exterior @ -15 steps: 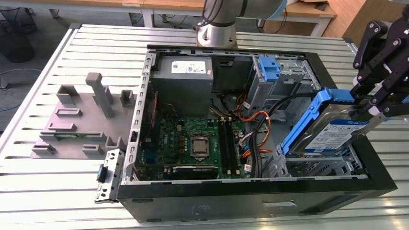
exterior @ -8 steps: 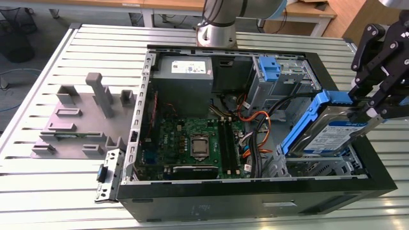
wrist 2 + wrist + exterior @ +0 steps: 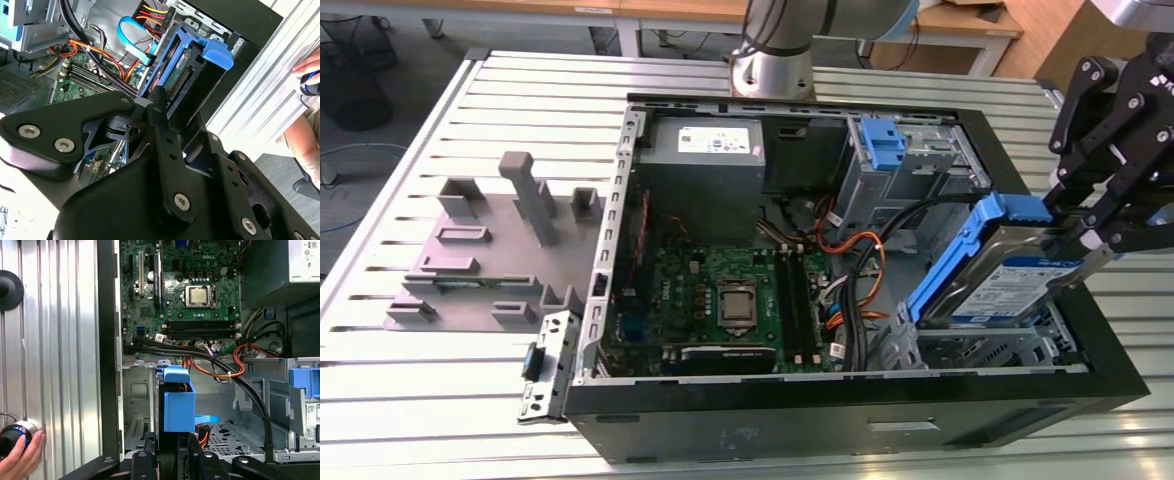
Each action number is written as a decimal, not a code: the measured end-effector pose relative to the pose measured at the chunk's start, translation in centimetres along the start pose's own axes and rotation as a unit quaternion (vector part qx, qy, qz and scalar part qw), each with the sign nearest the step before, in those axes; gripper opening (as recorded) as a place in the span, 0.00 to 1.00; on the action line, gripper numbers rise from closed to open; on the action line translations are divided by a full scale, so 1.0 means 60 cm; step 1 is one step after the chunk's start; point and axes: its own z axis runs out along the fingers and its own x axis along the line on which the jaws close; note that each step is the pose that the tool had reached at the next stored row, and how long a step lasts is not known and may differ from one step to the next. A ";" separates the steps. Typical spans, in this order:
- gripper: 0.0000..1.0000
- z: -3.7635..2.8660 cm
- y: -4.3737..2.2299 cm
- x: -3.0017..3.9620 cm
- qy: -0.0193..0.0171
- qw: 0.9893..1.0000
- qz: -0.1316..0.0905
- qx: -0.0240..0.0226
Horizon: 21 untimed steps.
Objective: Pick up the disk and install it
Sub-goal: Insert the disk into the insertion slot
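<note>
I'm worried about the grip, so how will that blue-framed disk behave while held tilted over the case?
The disk looks like rigid metal, so probably stiff and heavy for its size. The pincer grips one end, so it may sag or pivot. Its blue carrier looks like smooth plastic, possibly slippery.

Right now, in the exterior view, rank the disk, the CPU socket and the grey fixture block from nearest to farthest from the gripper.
1. The disk, gripped by the gripper, exterior view's right.
2. The CPU socket, middle of the computer case.
3. The grey fixture block, outside the case, exterior view's left.
</note>
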 end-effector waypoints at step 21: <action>0.35 0.035 0.000 0.001 0.006 1.000 0.000 0.000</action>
